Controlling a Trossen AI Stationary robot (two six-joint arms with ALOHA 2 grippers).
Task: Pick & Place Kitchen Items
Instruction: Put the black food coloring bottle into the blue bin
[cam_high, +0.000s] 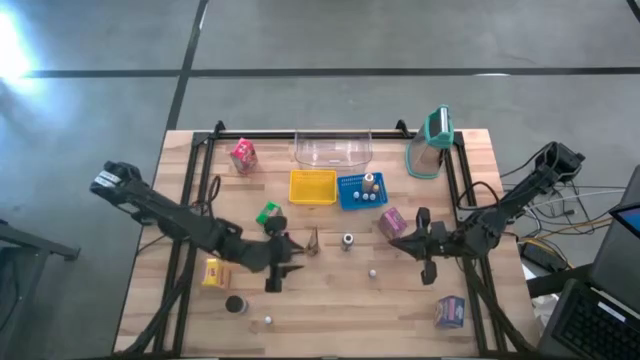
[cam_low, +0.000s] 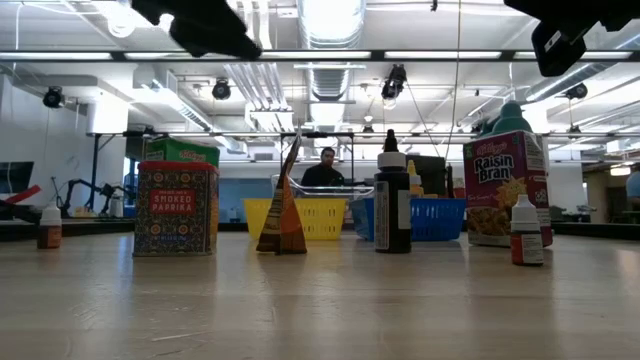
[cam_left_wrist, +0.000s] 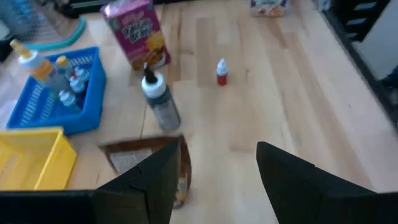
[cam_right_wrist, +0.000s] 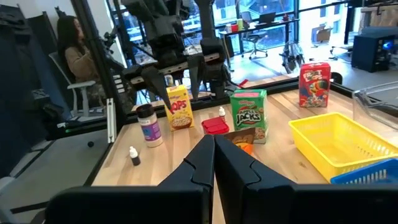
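Worktop (cam_high: 330, 300) wooden, items scattered. Left claw (cam_high: 283, 262) mid-worktop, fingers apart, nothing between them, just beside brown wedge carton (cam_high: 313, 241). Right claw (cam_high: 408, 240) toward right edge, fingers pressed together, empty, near purple cereal carton (cam_high: 392, 220). Green carton (cam_high: 267, 213) behind left claw. Yellow carton (cam_high: 212, 272) toward left edge. Dark bottle (cam_high: 347, 240) and white ball (cam_high: 372, 271) mid-worktop.
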